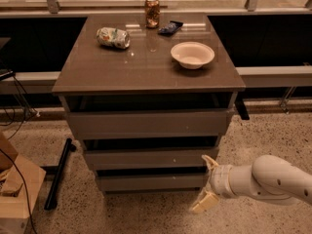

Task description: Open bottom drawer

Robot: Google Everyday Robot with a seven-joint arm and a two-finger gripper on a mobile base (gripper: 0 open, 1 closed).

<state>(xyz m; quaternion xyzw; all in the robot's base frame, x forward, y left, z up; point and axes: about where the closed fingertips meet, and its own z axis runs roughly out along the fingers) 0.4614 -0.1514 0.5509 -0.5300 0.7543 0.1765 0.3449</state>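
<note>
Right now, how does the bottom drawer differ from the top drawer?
The top drawer has a wider, taller front; the bottom drawer has the narrowest, shortest one. The open gripper sits at the bottom drawer's right end, well below the top drawer. Both fronts are plain, handleless and grey-brown.

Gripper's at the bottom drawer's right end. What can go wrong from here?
The gripper, jaws open, sits at the far right end of the bottom drawer; its front has no handle, so a grip may slip.
The upper jaw is close to the middle drawer and might catch that instead.
A jolt could tip the upright can on top.
</note>
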